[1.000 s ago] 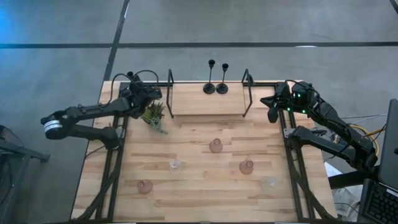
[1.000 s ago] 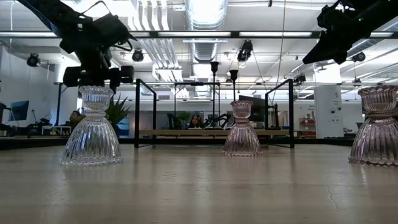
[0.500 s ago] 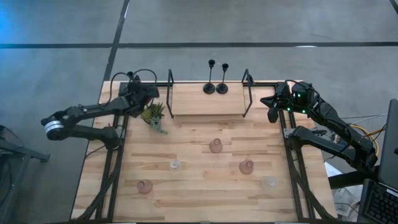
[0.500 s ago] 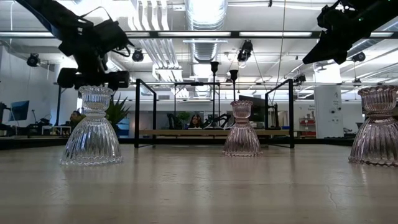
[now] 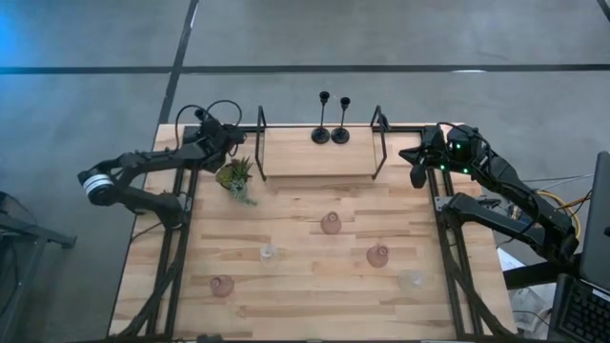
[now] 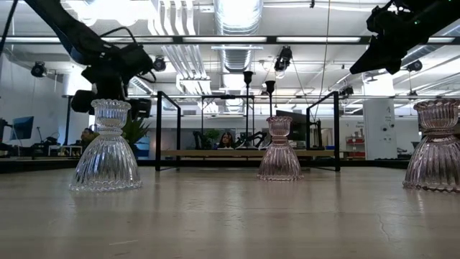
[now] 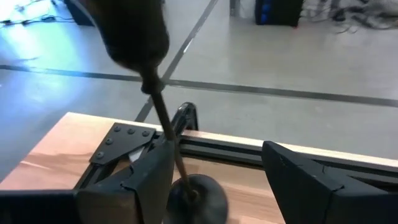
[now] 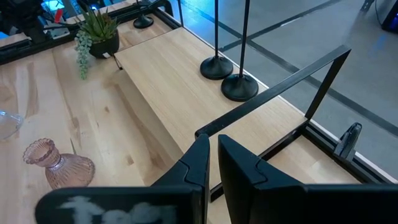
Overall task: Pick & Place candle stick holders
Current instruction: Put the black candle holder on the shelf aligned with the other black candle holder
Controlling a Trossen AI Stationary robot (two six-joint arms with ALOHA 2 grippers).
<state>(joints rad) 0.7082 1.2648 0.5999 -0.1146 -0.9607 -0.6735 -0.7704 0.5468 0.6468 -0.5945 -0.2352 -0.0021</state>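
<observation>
A slim black candle stick holder (image 7: 194,196) stands on its round base at the table's far left corner, stem upright. My left gripper (image 7: 216,152) is open with its fingers on either side of it, the holder close to one finger. Two more black holders (image 5: 322,133) (image 5: 342,132) stand on a raised wooden shelf (image 5: 315,157). Pink glass holders (image 5: 331,224) (image 5: 377,255) (image 5: 222,285) and clear ones (image 5: 269,252) (image 5: 412,279) stand on the tabletop. My right gripper (image 8: 212,163) hangs shut and holds nothing above the shelf's right end. My left gripper comes at the black holder slanting down from the table's near left. The holder's stem (image 7: 166,134) and base stand right beside one finger (image 7: 149,180). I cannot tell whether that finger touches them. The other finger stands well clear.
A small spiky green plant (image 5: 234,176) sits just near of my left gripper. Black metal frames (image 5: 260,143) (image 5: 378,143) rise at both ends of the shelf. Dark rails (image 5: 176,257) run along the table's left and right sides.
My left gripper has moved toward the table's far left corner and sunk a little, while its arm has swung in closer to the table's left edge. My right arm has kept still.
</observation>
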